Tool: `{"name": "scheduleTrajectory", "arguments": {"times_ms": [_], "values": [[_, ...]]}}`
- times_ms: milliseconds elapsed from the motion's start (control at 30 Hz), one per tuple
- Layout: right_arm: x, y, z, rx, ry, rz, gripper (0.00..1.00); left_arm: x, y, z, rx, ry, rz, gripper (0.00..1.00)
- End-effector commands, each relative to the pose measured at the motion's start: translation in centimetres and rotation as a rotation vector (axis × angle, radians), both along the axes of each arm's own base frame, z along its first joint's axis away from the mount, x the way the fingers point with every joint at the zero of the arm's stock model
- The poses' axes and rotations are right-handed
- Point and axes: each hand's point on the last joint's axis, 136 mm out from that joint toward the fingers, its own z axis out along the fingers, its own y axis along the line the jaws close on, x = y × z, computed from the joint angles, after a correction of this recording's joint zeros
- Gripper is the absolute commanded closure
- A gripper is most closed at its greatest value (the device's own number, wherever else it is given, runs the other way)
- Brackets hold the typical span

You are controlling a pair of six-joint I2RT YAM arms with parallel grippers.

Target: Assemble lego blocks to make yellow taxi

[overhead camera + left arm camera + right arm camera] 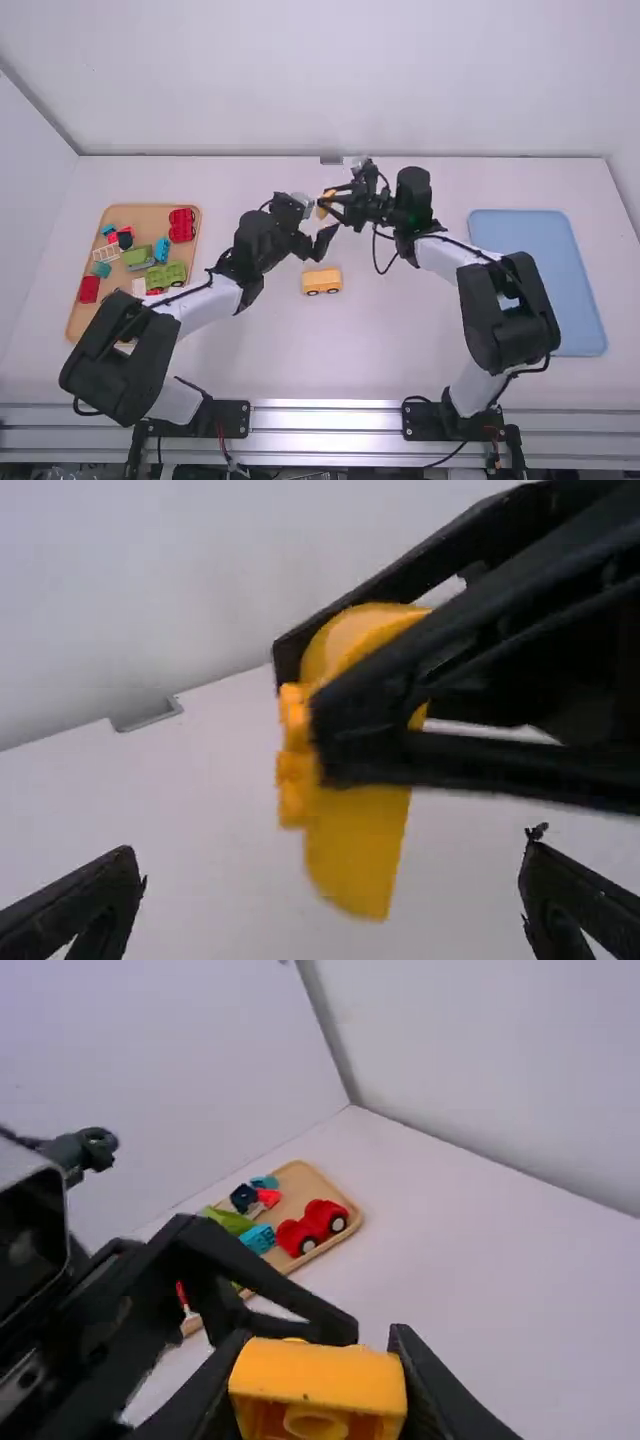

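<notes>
Currently the right hand [326, 202] holds a yellow block [318, 1372]; the left hand [326, 241] gapes wide near it. A yellow car [322, 281] stands on the counter [400, 340].

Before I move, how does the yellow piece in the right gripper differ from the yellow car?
The held piece is up in the right gripper; the car sits on the table. The held piece is turned on end; the car is level. The held piece shows studs; the car shows dark wheels. Both are yellow-orange.
</notes>
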Motion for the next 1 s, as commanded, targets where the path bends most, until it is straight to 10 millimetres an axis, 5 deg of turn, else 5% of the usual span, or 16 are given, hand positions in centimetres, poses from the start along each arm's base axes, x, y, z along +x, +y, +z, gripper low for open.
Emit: {"name": "scheduleTrajectory", "arguments": {"times_ms": [0, 200, 400, 700, 967], "values": [[-1.4, -0.7, 2.3, 0.039, -0.078, 0.164, 0.76, -1.1, -0.8, 2.1, -0.061, -0.033, -0.166, 0.01], [-4.2, -2.2, 4.4, 0.084, -0.191, 0.386, 0.74, -4.3, 0.2, 4.3, -0.167, -0.034, -0.501, 0.01], [-6.3, -1.6, 5.0, 0.107, -0.222, 0.511, 0.74, -6.3, -0.5, 5.8, -0.217, -0.035, -0.756, 0.01], [-6.6, -1.0, 4.9, 0.106, -0.221, 0.516, 0.75, -6.7, -1.4, 5.4, -0.228, -0.014, -0.822, 0.04], [-6.7, -0.2, 4.8, 0.102, -0.219, 0.511, 0.75, -6.0, -2.1, 5.2, -0.218, -0.009, -0.771, 0.25]]}}
